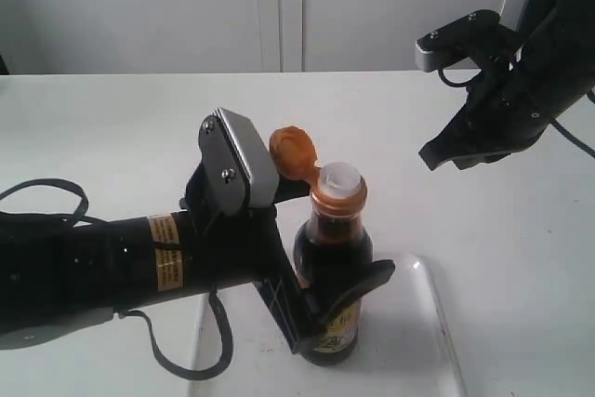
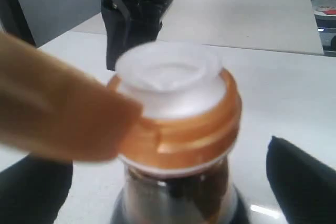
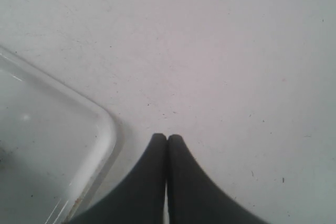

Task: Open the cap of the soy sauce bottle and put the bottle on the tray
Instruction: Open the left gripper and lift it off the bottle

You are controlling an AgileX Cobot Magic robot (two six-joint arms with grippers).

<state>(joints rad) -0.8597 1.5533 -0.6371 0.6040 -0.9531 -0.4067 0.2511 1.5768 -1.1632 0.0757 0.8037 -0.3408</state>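
Observation:
The soy sauce bottle (image 1: 333, 258) stands upright on the clear tray (image 1: 429, 327), dark liquid showing through the glass. Its golden-orange cap (image 1: 293, 152) is flipped back on its hinge, baring the white spout (image 1: 337, 177). My left gripper (image 1: 339, 299) is open around the bottle's body, one finger across the label. In the left wrist view the bottle's collar (image 2: 181, 129) and spout fill the picture and the open cap (image 2: 52, 114) blurs beside them. My right gripper (image 1: 435, 157) hangs shut and empty above the table, right of the bottle; its fingertips (image 3: 157, 145) touch, beside a tray corner (image 3: 102, 142).
The white table (image 1: 112, 127) runs back to a pale wall. A black cable (image 1: 56, 197) hangs in a loop from the left arm. The right gripper (image 2: 131, 19) also shows as a dark shape behind the bottle in the left wrist view.

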